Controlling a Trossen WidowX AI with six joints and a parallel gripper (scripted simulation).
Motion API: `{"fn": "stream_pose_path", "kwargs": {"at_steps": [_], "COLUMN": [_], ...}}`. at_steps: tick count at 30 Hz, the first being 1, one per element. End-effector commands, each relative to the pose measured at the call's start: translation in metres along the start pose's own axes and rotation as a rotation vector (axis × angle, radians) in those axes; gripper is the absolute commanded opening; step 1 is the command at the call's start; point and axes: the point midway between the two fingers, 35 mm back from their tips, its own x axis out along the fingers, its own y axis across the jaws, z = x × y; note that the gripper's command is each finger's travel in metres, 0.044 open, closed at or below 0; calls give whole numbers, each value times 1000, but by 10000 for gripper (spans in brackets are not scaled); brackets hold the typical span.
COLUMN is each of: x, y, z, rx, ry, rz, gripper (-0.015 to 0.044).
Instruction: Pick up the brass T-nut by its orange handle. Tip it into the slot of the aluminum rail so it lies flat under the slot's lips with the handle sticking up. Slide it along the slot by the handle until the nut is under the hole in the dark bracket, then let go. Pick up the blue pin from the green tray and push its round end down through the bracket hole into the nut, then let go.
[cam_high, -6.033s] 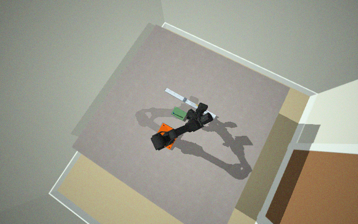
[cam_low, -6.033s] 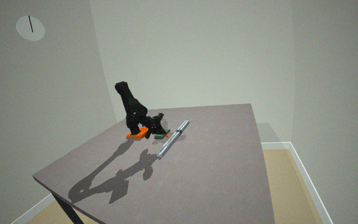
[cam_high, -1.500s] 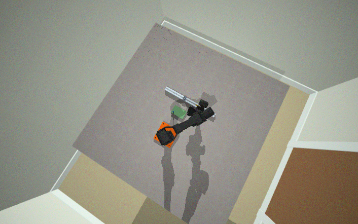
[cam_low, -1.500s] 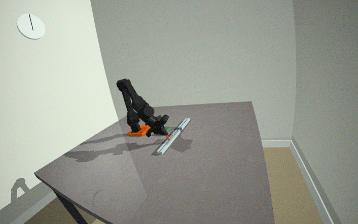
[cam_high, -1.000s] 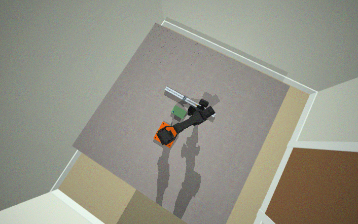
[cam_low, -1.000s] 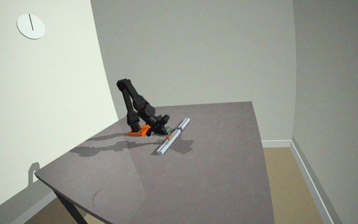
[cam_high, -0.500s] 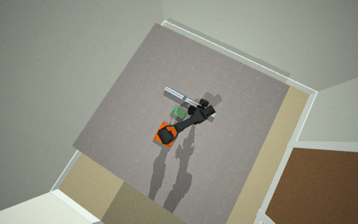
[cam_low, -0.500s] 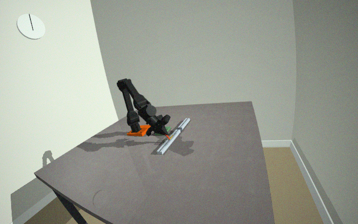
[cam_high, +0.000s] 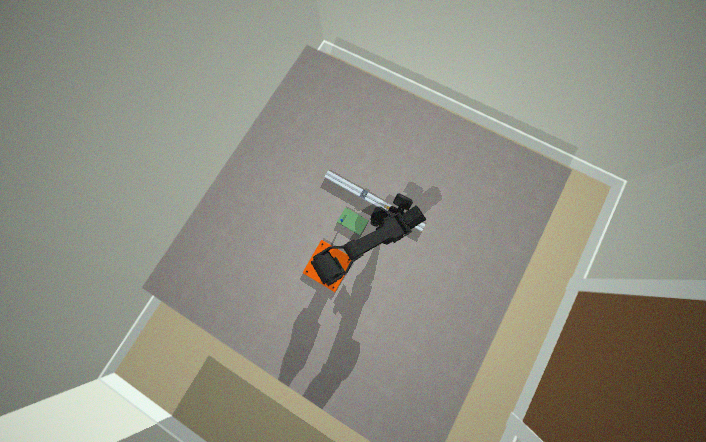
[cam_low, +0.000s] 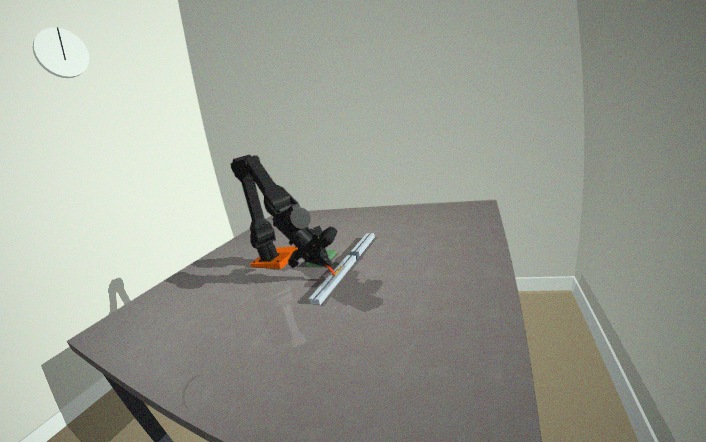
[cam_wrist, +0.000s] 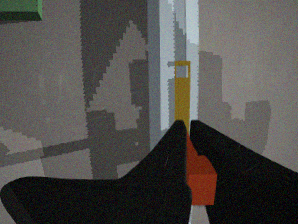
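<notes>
A black gripper (cam_high: 389, 209) (cam_low: 331, 267) (cam_wrist: 185, 127) is clamping its fingers on the orange handle (cam_low: 331, 269) (cam_wrist: 202, 189) of the brass T-nut (cam_high: 387, 207) (cam_low: 338, 270) (cam_wrist: 182, 97). In the wrist view, the nut is extending toward twelve o'clock over the aluminum rail (cam_high: 343, 182) (cam_low: 325, 292) (cam_wrist: 155, 75). Seen from the top, the dark bracket (cam_high: 364, 193) (cam_low: 354, 255) is sitting on the rail toward ten o'clock from the nut, and the green tray (cam_high: 353, 221) (cam_low: 331, 255) (cam_wrist: 20, 9) is lying toward eight o'clock, holding the blue pin (cam_high: 341, 220).

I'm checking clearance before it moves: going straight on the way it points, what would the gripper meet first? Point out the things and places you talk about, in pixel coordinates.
Probably the metal rail (cam_high: 343, 180) (cam_low: 326, 292) (cam_wrist: 154, 75), just past the gripper (cam_low: 329, 265) (cam_wrist: 188, 121); exact depth is unclear.
</notes>
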Motion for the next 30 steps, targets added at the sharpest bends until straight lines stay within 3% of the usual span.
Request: {"fn": "stream_pose_path", "kwargs": {"at_steps": [1,30], "x": [0,1], "y": [0,0], "z": [-1,0], "rx": [5,5], "ry": [4,10], "rz": [8,29], "gripper": [-150,-150]}}
